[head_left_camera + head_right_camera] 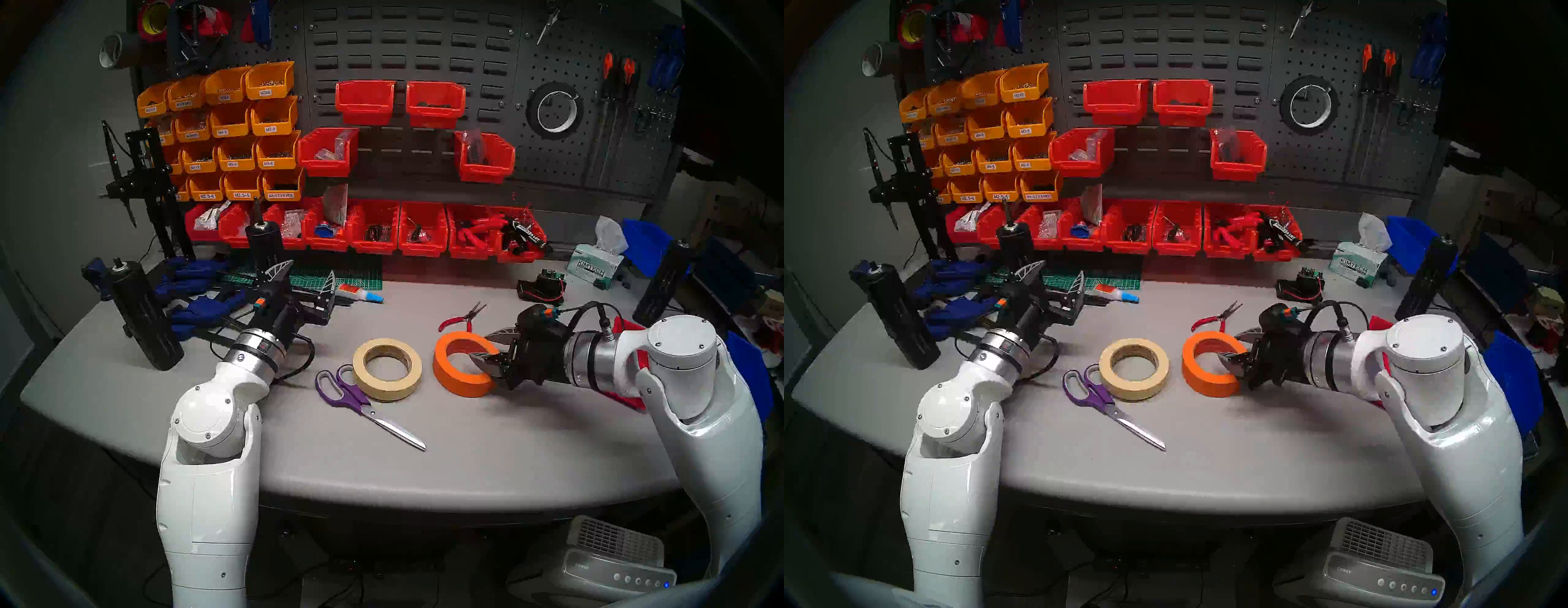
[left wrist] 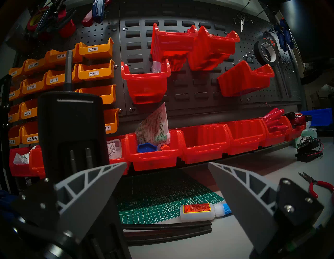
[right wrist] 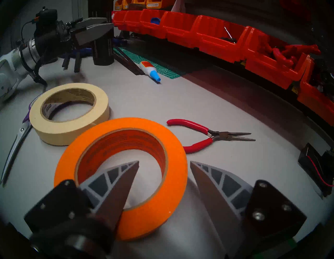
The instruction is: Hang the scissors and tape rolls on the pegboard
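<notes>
The orange tape roll (image 1: 445,369) (image 1: 1202,378) (image 3: 122,123) lies on the grey table. My right gripper (image 1: 481,347) (image 1: 1229,347) (image 3: 164,161) is open astride its near wall, one finger inside the hole and one outside. The cream tape roll (image 1: 382,392) (image 3: 72,132) lies flat to its left. The purple-handled scissors (image 1: 348,395) (image 1: 1096,392) lie beside the cream roll, handles touching it. The black tape roll (image 1: 535,123) (image 2: 257,52) hangs on a hook of the pegboard (image 1: 594,161). My left gripper (image 1: 313,267) (image 2: 167,162) is open and empty at the back left.
Red-handled pliers (image 1: 460,320) (image 3: 195,126) lie just behind the orange roll. A glue bottle (image 1: 360,294) and a green cutting mat (image 2: 162,199) lie under the left gripper. Red bins (image 1: 424,229) line the back. Black cylinders (image 1: 144,314) stand at the left; a tissue box (image 1: 594,263) stands at the right.
</notes>
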### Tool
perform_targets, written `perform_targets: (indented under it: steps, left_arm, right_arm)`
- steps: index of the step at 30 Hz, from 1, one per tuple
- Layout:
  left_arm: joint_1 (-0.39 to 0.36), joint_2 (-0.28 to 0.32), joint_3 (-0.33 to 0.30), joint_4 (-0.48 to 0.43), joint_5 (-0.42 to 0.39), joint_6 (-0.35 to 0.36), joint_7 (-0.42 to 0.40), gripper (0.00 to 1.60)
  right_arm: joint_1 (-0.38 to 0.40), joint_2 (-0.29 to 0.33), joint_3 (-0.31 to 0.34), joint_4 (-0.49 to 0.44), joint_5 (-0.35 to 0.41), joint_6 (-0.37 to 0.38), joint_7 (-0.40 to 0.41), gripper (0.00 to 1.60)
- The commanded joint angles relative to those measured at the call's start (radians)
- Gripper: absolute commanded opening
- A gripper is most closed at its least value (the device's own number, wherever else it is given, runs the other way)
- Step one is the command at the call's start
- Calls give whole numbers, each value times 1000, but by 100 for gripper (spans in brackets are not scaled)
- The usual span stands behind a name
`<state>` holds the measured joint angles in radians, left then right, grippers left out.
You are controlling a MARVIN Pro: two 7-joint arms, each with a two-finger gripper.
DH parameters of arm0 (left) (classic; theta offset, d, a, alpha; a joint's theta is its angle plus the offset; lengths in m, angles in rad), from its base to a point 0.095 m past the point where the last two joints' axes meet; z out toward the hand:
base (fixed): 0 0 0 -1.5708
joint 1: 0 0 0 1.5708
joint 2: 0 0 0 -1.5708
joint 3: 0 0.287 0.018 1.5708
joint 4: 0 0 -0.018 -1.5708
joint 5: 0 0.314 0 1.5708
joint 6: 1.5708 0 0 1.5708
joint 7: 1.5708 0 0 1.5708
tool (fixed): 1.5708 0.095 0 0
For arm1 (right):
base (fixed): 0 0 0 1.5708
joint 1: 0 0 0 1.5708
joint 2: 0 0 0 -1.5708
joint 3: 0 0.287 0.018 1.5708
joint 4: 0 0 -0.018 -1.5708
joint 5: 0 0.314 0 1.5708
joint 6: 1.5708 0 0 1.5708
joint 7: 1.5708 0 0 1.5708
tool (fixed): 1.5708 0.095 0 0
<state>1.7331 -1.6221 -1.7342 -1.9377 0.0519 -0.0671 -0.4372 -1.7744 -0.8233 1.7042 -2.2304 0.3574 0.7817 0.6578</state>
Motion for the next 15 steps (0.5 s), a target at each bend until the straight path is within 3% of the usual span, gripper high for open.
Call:
perform_targets:
  steps: [1,5,6,9,10,11,15]
  left_arm:
    - [0,0,0,0,0,-7,0,160]
    - [0,0,0,0,0,-7,0,160]
    - [0,0,0,0,0,-7,0,160]
    - [0,0,0,0,0,-7,0,160]
    - [0,0,0,0,0,-7,0,160]
    - [0,0,0,0,0,-7,0,160]
    - [0,0,0,0,0,-7,0,160]
  right_arm:
    - [52,20,-16,7,-7,9,2,105]
    - [60,25,-20,8,-7,16,3,75]
    - [61,26,-19,6,-6,18,3,55]
    - [64,30,-19,4,-6,20,7,31]
    - [65,31,-19,4,-5,21,8,7]
    - [65,33,-19,3,-6,20,9,0]
    - [64,35,-14,1,-5,19,12,0]
